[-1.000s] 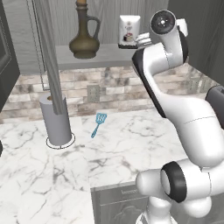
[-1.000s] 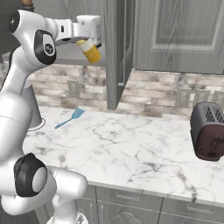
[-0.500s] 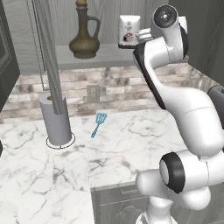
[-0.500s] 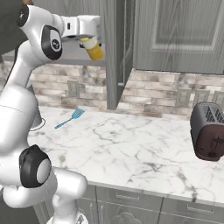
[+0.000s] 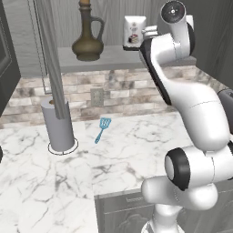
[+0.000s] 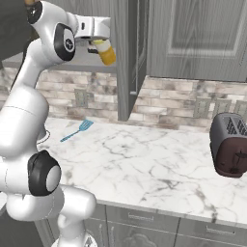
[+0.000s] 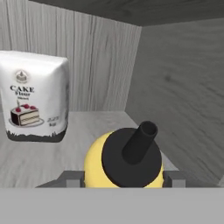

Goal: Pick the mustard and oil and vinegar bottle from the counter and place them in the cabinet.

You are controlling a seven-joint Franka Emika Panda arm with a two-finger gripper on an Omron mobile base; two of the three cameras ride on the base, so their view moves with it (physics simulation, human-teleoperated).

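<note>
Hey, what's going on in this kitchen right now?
The robot arm is holding the mustard in its tool, raised at the open cabinet. In the hand view the bottle points into the cabinet, next to a cake mix bag on the shelf. The oil and vinegar bottle already stands on that shelf. A blue spatula lies on the counter.

White printed bag (image 7: 34, 97) reading "CAKE Flour", with a cake-slice picture, stands upright on a grey shelf; also visible at (image 5: 134, 32). Grey cylinder (image 5: 58, 126) upright on the tabletop at left, a thin ring around its base. Small blue spatula (image 5: 103, 128) lies flat just right of it, near the brick backsplash (image 5: 113, 93). Dark toaster (image 6: 229, 144) sits far right, well apart from the spatula.
</note>
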